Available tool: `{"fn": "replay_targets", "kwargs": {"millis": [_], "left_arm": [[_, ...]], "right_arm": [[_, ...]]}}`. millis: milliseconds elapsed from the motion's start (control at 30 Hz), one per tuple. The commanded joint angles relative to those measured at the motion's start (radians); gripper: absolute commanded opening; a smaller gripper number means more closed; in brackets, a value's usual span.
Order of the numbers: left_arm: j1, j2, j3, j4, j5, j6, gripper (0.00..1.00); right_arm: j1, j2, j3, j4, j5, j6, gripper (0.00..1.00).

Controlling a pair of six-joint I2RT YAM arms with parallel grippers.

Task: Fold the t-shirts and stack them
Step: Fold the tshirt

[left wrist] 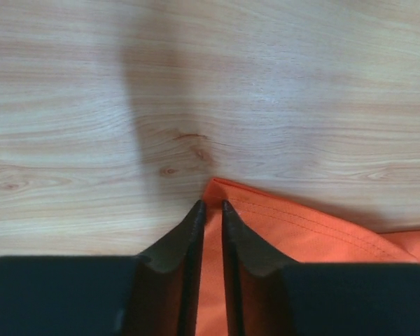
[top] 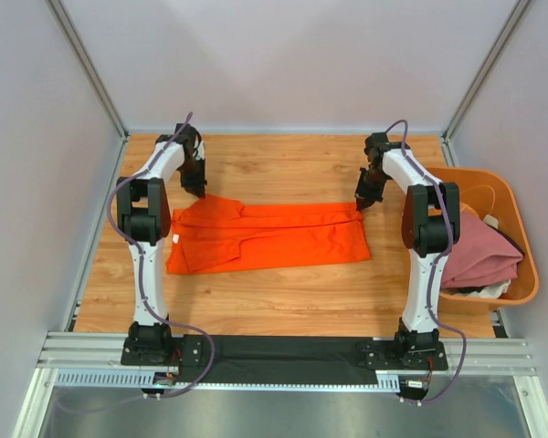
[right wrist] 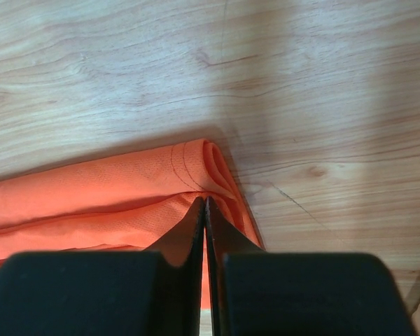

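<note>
Orange t-shirt (top: pixel 274 235) corners in left gripper (top: pixel 199 192), right gripper (top: pixel 360 206)

In the left wrist view the orange t-shirt (left wrist: pixel 301 238) runs out at the lower right corner, and the left fingers (left wrist: pixel 185 241) blur into a black mass along the bottom edge. Whether they pinch the cloth or straddle it cannot be told. At the right of the top view the right arm (top: pixel 429 228) covers part of the pink t-shirt (top: pixel 479 255) in the tub (top: pixel 479 187); scraps beneath it are too small to name.
</note>
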Motion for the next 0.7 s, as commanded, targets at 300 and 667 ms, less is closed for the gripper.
{"fn": "replay_targets", "kwargs": {"millis": [300, 667], "left_arm": [[-0.007, -0.034, 0.116, 0.032, 0.009, 0.017, 0.00], [-0.004, -0.222, 0.064, 0.241, -0.017, -0.040, 0.00]], "right_arm": [[0.010, -0.042, 0.015, 0.019, 0.000, 0.003, 0.00], [0.010, -0.036, 0.107, 0.082, 0.037, -0.011, 0.00]]}}
